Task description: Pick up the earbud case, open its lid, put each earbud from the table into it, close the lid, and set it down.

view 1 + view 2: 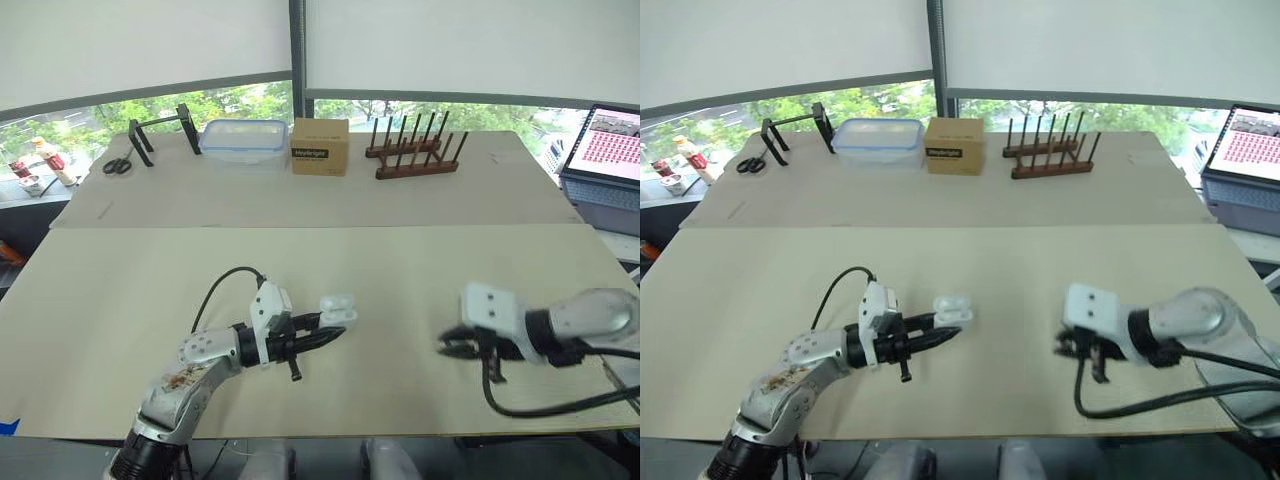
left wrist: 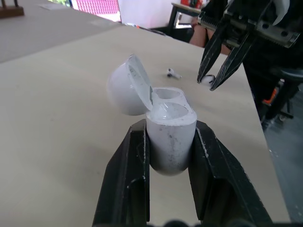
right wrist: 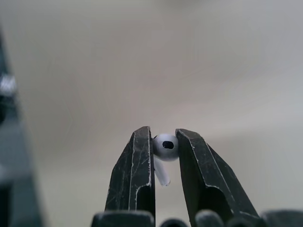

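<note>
My left gripper [image 1: 338,324] is shut on the white earbud case [image 2: 168,127], held just above the table [image 1: 140,290] at front centre. The case's lid [image 2: 124,85] stands open, hinged back. At front right, my right gripper [image 3: 164,138] is shut on a white earbud [image 3: 165,146], pinched at its fingertips with the stem hanging down. In the left wrist view, the right gripper [image 2: 212,79] hovers just past the case with that earbud [image 2: 207,80]. A second earbud [image 2: 173,73] lies on the table beyond the case, towards the right.
Along the far edge stand a black stand [image 1: 160,130], scissors [image 1: 117,166], a clear lidded container [image 1: 243,138], a cardboard box [image 1: 320,146] and a wooden peg rack [image 1: 415,150]. A laptop [image 1: 610,150] sits off the table's right side.
</note>
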Action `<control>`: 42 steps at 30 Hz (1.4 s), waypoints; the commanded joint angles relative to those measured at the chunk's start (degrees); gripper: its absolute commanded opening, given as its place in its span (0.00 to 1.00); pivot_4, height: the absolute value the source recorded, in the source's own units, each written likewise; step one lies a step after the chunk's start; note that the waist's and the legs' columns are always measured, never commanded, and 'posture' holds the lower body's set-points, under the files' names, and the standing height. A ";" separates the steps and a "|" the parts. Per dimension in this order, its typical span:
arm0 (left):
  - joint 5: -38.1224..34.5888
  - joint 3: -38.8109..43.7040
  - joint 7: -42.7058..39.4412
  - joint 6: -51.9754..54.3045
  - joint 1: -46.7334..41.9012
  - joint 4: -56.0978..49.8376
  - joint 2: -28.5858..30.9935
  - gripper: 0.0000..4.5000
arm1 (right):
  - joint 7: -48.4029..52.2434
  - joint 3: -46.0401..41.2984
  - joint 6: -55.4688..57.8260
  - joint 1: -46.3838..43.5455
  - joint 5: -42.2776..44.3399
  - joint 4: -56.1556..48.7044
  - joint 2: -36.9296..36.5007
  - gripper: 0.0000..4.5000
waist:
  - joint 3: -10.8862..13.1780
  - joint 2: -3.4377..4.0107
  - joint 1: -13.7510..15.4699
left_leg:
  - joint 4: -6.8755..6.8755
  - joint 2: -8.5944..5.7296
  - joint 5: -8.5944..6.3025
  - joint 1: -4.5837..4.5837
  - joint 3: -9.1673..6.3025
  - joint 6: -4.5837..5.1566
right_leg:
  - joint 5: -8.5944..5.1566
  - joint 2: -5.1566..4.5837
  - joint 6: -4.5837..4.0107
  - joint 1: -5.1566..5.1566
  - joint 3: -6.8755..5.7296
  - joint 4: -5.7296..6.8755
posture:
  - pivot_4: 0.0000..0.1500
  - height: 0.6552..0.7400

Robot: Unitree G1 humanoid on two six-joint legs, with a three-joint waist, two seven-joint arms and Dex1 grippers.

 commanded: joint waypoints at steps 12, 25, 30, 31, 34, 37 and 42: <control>8.05 2.69 11.57 -16.91 -14.68 10.43 -12.16 0.13 | -40.37 -19.57 25.34 -21.50 22.79 -0.11 47.63 0.08 | -0.04 -0.01 0.58 | 0.12 -0.22 0.23 -1.03 -0.09 -0.34 | 0.20 -0.15 -0.02 -1.18 0.05 0.39 | 1.00 1.00; 7.39 2.80 12.90 -15.31 -16.54 9.89 -12.70 0.13 | -47.63 -9.98 11.91 -14.37 19.65 -0.40 52.75 0.08 | -0.05 0.01 -0.82 | 0.08 -0.20 0.25 -0.98 -0.11 -0.34 | 0.21 -0.06 -0.03 -1.16 0.03 0.41 | 1.00 1.00; 7.30 2.67 12.53 -14.99 -16.23 9.74 -12.46 0.13 | -48.77 -7.44 7.52 -14.08 18.49 0.54 53.00 0.08 | -0.05 0.01 -0.95 | 0.06 -0.18 0.25 -0.96 -0.11 -0.34 | 0.21 -0.05 -0.04 -1.15 0.04 0.40 | 1.00 1.00; 7.29 2.66 12.49 -14.95 -16.18 9.76 -12.41 0.13 | -49.54 -7.71 7.01 -14.49 18.96 0.85 53.84 0.08 | -0.05 0.01 -0.96 | 0.06 -0.18 0.25 -0.96 -0.11 -0.34 | 0.21 -0.04 -0.04 -1.16 0.04 0.39 | 1.00 1.00; 7.41 2.63 12.27 -14.90 -15.89 9.97 -12.13 0.13 | -50.23 -8.62 7.34 -15.14 22.00 1.06 55.07 0.08 | -0.05 0.01 -0.88 | 0.05 -0.18 0.25 -0.96 -0.11 -0.34 | 0.21 -0.04 -0.04 -1.16 0.04 0.39 | 1.00 1.00; 7.34 2.62 12.01 -14.59 -15.75 10.15 -11.84 0.13 | -50.55 -8.87 8.31 -14.85 24.73 0.80 55.14 0.08 | -0.05 0.01 -0.83 | 0.06 -0.19 0.25 -0.98 -0.12 -0.34 | 0.21 -0.06 -0.04 -1.14 0.03 0.36 | 1.00 1.00; 6.97 2.58 11.75 -13.68 -15.62 9.94 -11.51 0.13 | -51.19 -6.66 5.87 -13.50 22.64 0.91 53.07 0.08 | -0.05 0.01 -0.87 | 0.04 -0.17 0.25 -0.95 -0.12 -0.34 | 0.21 -0.03 -0.04 -1.14 0.04 0.37 | 1.00 1.00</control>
